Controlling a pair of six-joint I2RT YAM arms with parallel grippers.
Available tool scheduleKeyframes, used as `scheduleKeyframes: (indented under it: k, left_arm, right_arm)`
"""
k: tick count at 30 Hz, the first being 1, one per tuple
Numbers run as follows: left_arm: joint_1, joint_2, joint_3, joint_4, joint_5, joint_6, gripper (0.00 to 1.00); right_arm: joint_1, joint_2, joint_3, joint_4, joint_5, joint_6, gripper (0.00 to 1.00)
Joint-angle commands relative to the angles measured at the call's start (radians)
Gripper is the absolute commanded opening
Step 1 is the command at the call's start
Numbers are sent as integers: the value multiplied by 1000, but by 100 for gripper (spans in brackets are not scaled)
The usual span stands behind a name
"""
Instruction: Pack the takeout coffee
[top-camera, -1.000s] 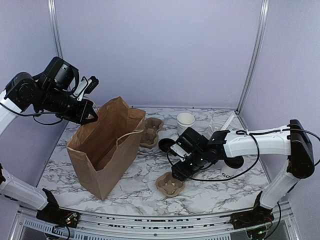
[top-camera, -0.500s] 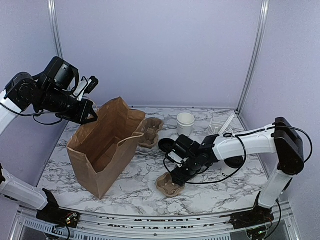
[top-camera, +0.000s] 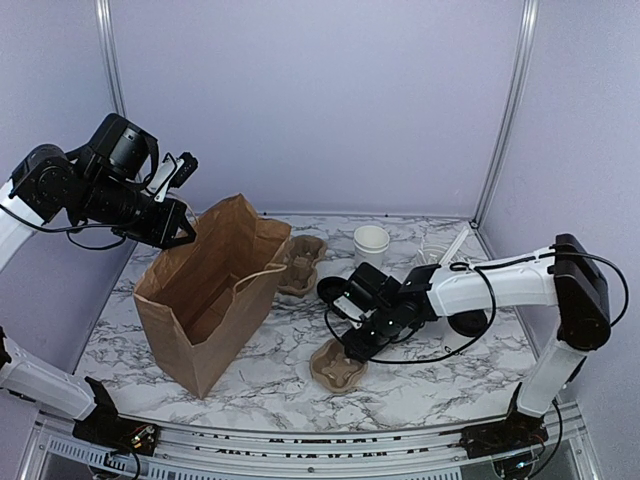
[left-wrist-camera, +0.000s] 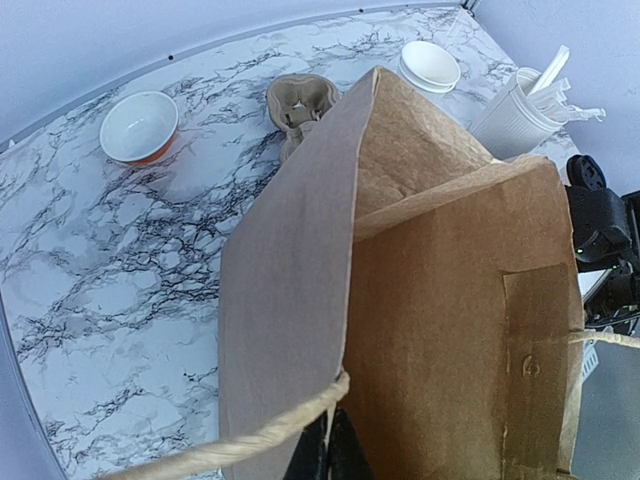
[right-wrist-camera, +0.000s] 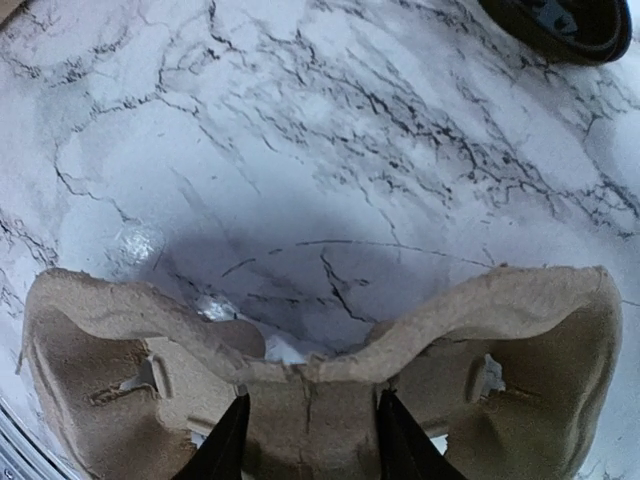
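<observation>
Straddling the ridge of the pulp carrier (right-wrist-camera: 520, 340), your right hand (right-wrist-camera: 310, 420) is half-narrowed, grip uncertain; your left hand (left-wrist-camera: 325, 460) pinches the paper bag (left-wrist-camera: 450, 330). Lifting may tear the thin ridge between the fingers.

- The left arm (top-camera: 60, 190) rises from its base at 7 o'clock and folds high at 9 o'clock, wrist angled down toward 4 o'clock.
- The left gripper (top-camera: 184, 230) is pinched closed on the paper bag (top-camera: 215, 290) rim.
- The right arm (top-camera: 500, 280) rises at 4 o'clock, elbow at 3 o'clock, forearm reaching toward 9 o'clock, low over the bench (top-camera: 280, 350).
- The right gripper (right-wrist-camera: 312, 398) points down, fingers (right-wrist-camera: 225, 445) partly apart astride the cup carrier (right-wrist-camera: 520, 340) ridge; contact unclear.
</observation>
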Motion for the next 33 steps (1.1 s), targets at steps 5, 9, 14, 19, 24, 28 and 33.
scheduleKeyframes:
  k: [5,9,14,19,24,28,33]
  left_arm:
    - [-6,4,16,-15,-5,20,0]
    - [-5,3,10,-10,1,24,0]
    - [-6,5,8,-4,12,26,0]
    - [-7,8,4,2,24,28,0]
    - [-11,12,5,9,32,28,0]
    - [-19,21,12,13,35,27,0]
    - [-35,35,25,22,35,9,0]
  right_arm:
    - [5,-172,91,-36,10,22,39]
    - [5,-251,126,-45,14,18,38]
    - [5,-330,194,-66,19,17,38]
    - [5,-389,285,-118,59,4,38]
    - [4,-419,389,-186,115,-28,38]
    - [2,-410,494,-229,134,-67,38]
    - [2,-332,720,-287,107,-117,38]
